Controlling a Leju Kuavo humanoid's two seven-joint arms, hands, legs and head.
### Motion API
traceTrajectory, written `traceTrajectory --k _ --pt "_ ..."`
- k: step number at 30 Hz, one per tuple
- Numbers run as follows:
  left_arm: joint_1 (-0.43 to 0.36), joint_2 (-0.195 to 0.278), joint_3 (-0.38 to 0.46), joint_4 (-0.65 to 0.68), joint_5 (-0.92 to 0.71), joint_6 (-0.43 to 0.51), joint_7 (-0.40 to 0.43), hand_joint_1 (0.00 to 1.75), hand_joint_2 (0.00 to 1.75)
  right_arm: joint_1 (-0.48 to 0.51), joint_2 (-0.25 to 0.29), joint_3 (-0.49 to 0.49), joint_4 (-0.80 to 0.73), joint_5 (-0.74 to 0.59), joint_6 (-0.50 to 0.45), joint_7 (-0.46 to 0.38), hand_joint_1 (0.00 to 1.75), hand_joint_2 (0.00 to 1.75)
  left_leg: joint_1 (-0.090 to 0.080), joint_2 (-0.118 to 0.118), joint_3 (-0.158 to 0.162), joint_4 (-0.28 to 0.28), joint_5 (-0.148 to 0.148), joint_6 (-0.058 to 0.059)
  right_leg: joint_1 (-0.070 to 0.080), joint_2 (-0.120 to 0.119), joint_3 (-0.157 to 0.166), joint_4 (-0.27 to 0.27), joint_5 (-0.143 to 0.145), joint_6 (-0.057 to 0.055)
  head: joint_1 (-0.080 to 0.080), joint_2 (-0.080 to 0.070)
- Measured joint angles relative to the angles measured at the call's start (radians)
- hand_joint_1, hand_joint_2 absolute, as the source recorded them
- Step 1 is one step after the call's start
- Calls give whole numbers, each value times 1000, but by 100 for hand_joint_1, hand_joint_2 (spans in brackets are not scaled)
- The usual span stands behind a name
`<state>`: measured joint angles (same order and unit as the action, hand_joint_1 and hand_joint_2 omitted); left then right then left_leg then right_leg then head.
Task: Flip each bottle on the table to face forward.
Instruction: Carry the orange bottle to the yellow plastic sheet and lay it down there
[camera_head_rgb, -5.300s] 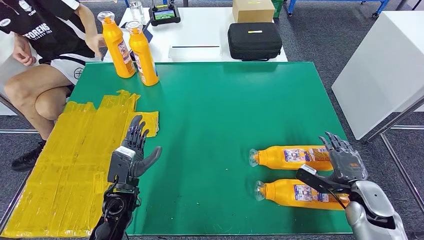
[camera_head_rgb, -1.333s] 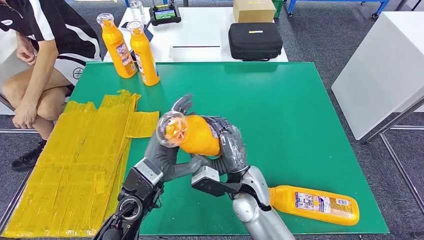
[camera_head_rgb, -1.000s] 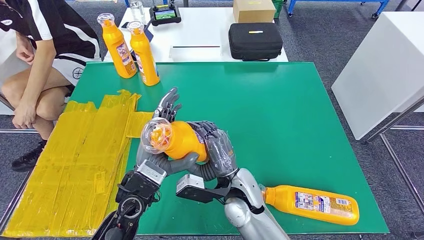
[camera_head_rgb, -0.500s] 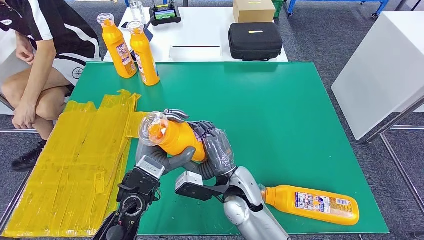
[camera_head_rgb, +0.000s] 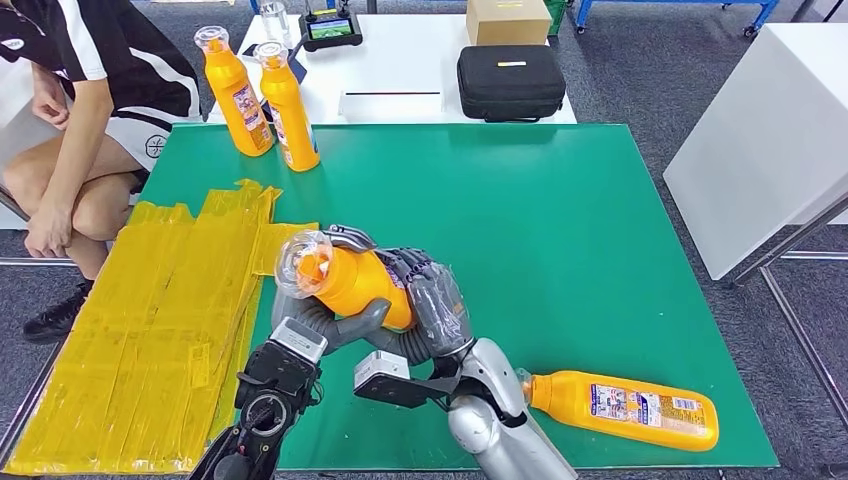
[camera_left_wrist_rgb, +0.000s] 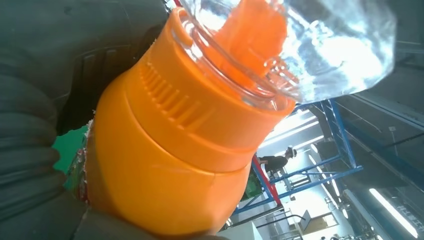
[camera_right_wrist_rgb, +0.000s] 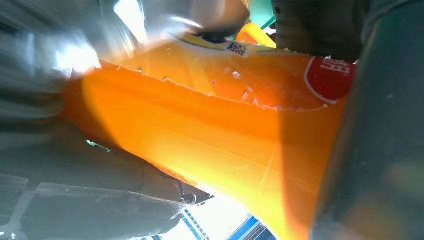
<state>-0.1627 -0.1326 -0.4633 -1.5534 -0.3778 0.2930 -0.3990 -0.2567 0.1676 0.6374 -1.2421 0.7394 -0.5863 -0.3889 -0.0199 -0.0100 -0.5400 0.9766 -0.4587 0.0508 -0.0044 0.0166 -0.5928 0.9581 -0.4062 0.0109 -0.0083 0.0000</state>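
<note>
An orange bottle (camera_head_rgb: 352, 283) with a clear cap is held tilted above the green table (camera_head_rgb: 540, 200), cap pointing left and toward me. My right hand (camera_head_rgb: 432, 300) grips its body and my left hand (camera_head_rgb: 325, 315) wraps its neck end from below. The left wrist view shows the bottle's neck (camera_left_wrist_rgb: 170, 145) and clear cap close up against the grey left hand (camera_left_wrist_rgb: 35, 165). The right wrist view has the bottle's orange side (camera_right_wrist_rgb: 210, 145) and label against my right hand (camera_right_wrist_rgb: 385, 120). A second orange bottle (camera_head_rgb: 622, 408) lies on its side at the table's near right. Two more orange bottles (camera_head_rgb: 262, 95) stand upright at the far left corner.
Yellow tape sheets (camera_head_rgb: 150, 330) cover the table's left part. A seated person (camera_head_rgb: 90, 110) is at the far left. Behind the table stands a white table (camera_head_rgb: 400, 70) with a black case (camera_head_rgb: 510, 80), a cardboard box (camera_head_rgb: 506, 20) and a controller. A white cabinet (camera_head_rgb: 770, 130) is at the right.
My right hand carried one lying bottle from the right side to centre left and lifted it. Over the last second my left hand's fingers closed around the neck end; the bottle shifted slightly left.
</note>
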Motion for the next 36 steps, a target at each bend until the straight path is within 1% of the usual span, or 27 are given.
traceTrajectory --k 6,11,14,19,21,25,28,31,34,36 --pt "2 1 22 14 -14 59 4 175 175 20 -18 1 -29 -44 -64 -14 0 175 0 0 0 0 0 0 0 0 0 0 0 0 0 0" --pt "3 1 41 27 -30 101 -3 175 175 44 -39 -8 -81 -62 -89 -25 0 175 0 0 0 0 0 0 0 0 0 0 0 0 0 0" --pt "1 1 56 32 -42 133 -2 175 175 67 -50 -22 -128 -64 -103 -29 0 175 0 0 0 0 0 0 0 0 0 0 0 0 0 0" --pt "-3 4 72 35 -86 143 33 175 175 117 -66 -48 -230 -45 -105 -13 0 175 0 0 0 0 0 0 0 0 0 0 0 0 0 0" --pt "-10 5 84 35 -168 177 61 175 175 136 -71 -59 -266 -32 -104 -7 0 175 0 0 0 0 0 0 0 0 0 0 0 0 0 0" --pt "-34 10 125 38 -458 265 162 175 175 185 -81 -97 -341 12 -107 3 0 175 0 0 0 0 0 0 0 0 0 0 0 0 0 0" --pt "-51 16 160 55 -670 283 251 175 175 223 -86 -146 -403 20 -107 6 0 175 0 0 0 0 0 0 0 0 0 0 0 0 0 0" --pt "-60 21 186 75 -810 305 311 175 175 248 -90 -189 -448 21 -108 10 0 175 0 0 0 0 0 0 0 0 0 0 0 0 0 0" --pt "-71 25 212 106 -1029 327 402 175 175 275 -92 -227 -484 35 -108 12 0 175 0 -1 0 0 0 0 0 0 0 0 0 0 0 0" --pt "-79 29 231 130 -1121 329 443 175 175 291 -93 -257 -505 43 -109 17 0 175 0 0 0 0 0 0 0 0 0 0 0 0 0 0"
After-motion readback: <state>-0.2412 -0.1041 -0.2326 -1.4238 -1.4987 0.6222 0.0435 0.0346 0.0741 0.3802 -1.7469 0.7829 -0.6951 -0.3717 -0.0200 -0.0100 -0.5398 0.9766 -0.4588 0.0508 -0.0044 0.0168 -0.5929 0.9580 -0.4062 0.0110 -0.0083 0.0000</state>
